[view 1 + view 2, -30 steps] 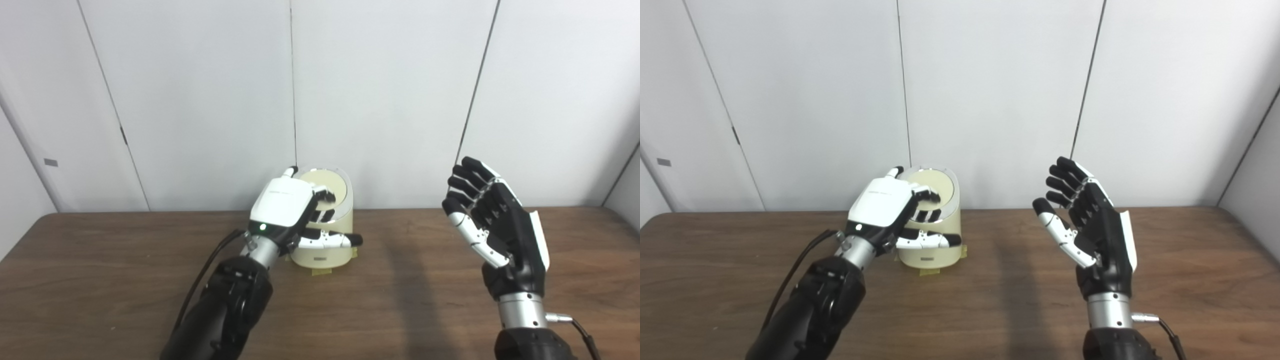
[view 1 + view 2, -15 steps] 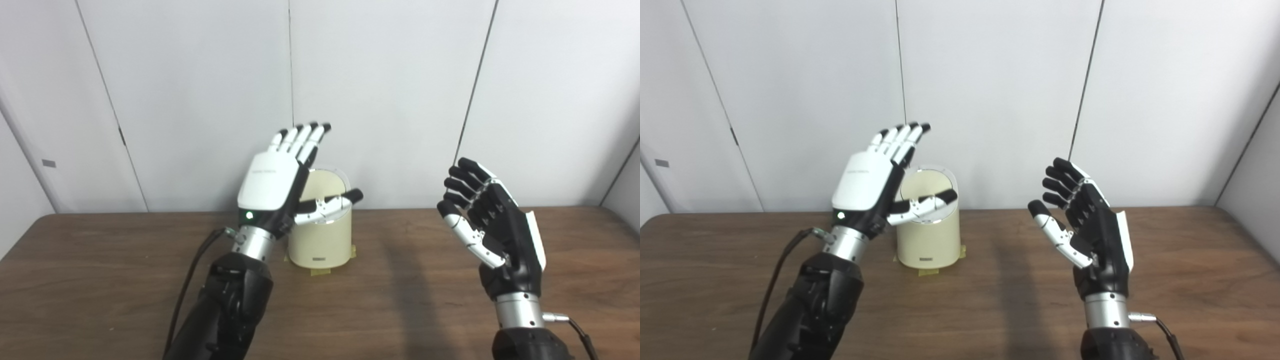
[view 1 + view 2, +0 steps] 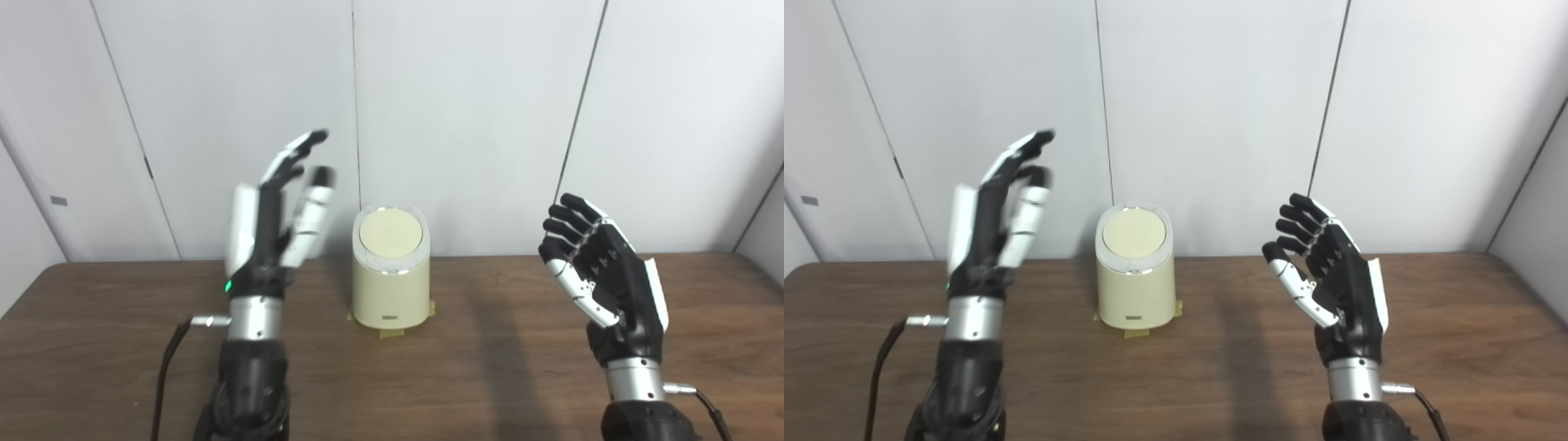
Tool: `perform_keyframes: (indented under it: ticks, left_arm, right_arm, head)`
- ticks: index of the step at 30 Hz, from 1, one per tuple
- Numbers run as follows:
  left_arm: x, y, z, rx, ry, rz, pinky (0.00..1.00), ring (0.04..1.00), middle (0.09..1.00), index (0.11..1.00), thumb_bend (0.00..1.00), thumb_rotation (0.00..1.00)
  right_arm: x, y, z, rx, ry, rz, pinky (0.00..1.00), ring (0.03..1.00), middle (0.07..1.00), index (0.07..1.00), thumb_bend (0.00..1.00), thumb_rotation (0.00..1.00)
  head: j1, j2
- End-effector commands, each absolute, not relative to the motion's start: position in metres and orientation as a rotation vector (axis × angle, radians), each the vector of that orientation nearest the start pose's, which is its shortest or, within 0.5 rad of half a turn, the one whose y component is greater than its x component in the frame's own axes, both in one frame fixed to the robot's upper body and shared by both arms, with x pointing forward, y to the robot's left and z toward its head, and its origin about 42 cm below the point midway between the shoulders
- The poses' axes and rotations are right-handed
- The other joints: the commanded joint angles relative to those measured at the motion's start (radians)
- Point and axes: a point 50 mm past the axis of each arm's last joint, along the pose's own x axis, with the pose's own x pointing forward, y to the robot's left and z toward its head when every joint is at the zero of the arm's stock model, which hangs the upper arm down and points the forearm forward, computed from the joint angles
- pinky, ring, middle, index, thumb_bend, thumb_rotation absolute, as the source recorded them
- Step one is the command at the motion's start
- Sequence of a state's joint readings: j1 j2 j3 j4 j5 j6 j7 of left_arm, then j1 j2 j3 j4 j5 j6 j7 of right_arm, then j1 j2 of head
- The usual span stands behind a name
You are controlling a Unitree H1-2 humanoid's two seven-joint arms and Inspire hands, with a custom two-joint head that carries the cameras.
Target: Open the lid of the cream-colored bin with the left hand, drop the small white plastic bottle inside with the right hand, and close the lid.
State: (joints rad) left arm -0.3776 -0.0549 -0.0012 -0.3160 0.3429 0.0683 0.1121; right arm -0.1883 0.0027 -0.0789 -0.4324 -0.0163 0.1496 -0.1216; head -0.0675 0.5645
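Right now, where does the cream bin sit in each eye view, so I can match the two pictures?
Left eye view: the bin stands just right of centre at the table's far edge, lid shut, between the two raised robot hands.
Right eye view: the bin stands a little left of centre, same spot on the table.
Shared landmark: the yellow tape under the bin's front.

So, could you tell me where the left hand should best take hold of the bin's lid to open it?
Probably at the lid front rim, coming from above on the left: it lies flat and closed atop the upright bin, and the open left hand is raised on that side.
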Motion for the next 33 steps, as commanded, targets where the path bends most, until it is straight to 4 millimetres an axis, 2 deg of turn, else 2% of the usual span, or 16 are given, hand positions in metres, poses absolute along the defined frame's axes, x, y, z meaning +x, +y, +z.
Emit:
perform_keyframes:
  ticks: [1,4,7,12,21,33]
  left_arm:
    - [0.34,0.176,0.31,0.096,-0.725,0.11,0.71,0.784,0.798,0.785,0.19,0.69]
    - [0.33,0.187,0.303,0.008,-0.699,0.131,0.71,0.776,0.788,0.771,0.23,0.67]
    - [0.32,0.194,0.296,-0.049,-0.682,0.155,0.7,0.771,0.783,0.766,0.24,0.68]
    - [0.305,0.203,0.282,-0.071,-0.646,0.181,0.71,0.778,0.784,0.761,0.25,0.67]
    - [0.298,0.209,0.259,-0.083,-0.593,0.219,0.7,0.76,0.761,0.738,0.28,0.58]
    - [0.295,0.21,0.252,-0.024,-0.593,0.185,0.73,0.776,0.774,0.749,0.28,0.58]
  right_arm:
    - [0.306,-0.22,0.27,0.023,-0.561,-0.154,0.68,0.736,0.745,0.742,0.27,0.37]
    - [0.306,-0.221,0.27,0.027,-0.574,-0.151,0.68,0.735,0.739,0.732,0.31,0.48]
    - [0.306,-0.221,0.27,0.025,-0.575,-0.152,0.68,0.735,0.737,0.728,0.33,0.51]
    - [0.306,-0.223,0.27,0.008,-0.569,-0.155,0.69,0.737,0.746,0.737,0.31,0.5]
    - [0.306,-0.224,0.268,-0.001,-0.552,-0.159,0.68,0.738,0.753,0.749,0.28,0.45]
    - [0.306,-0.226,0.268,0.007,-0.561,-0.161,0.66,0.722,0.74,0.737,0.27,0.43]
  head:
    - [0.001,0.003]
    - [0.006,0.005]
    - [0.01,0.003]
    - [0.016,0.003]
    - [0.023,0.003]
    - [0.024,-0.001]
